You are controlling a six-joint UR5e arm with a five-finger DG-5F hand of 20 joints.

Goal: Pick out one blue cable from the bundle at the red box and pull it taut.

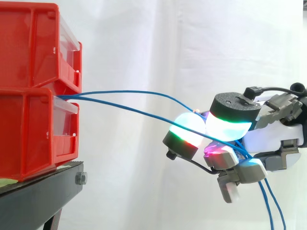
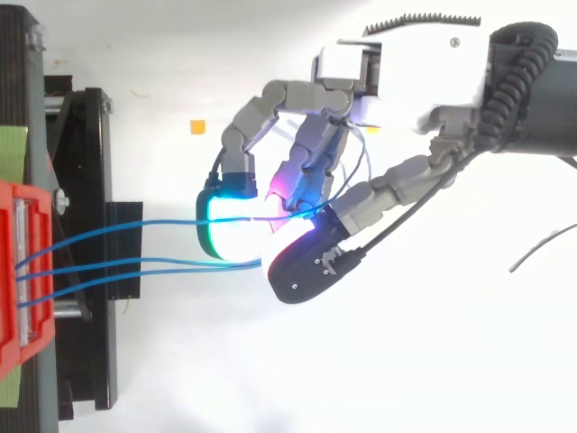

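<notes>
- Blue cable (image 2: pixel 135 225): in the top view it is running as the uppermost of three strands, from the red box (image 2: pixel 11 271) at the left edge toward frame centre. It is passing over the glowing fingertips (image 2: pixel 225 230).
- Other two strands (image 2: pixel 171 264): these are lying just below it in the frame, converging, and passing under the black-backed thumb pad. Cannot tell whether they are being caught.
- Side view: the strands are leaving the red box at centre left. One is bowing upward in a shallow arc. Another is running almost straight down-right into the hand, then hanging toward the lower right corner.
- Progress (judgement): no strand seems to be singled out or gripped yet. The pull to taut is not yet done, since slack is showing in the arc.
- Hand (image 1: pixel 276 136): sitting right of centre, well apart from the box. Its fingers are curling inward, with the pads close together by the blue cable.
- Surroundings: black stand (image 1: pixel 43 189) carrying the box at lower left, white curtain (image 1: pixel 144 38) hanging behind.
</notes>
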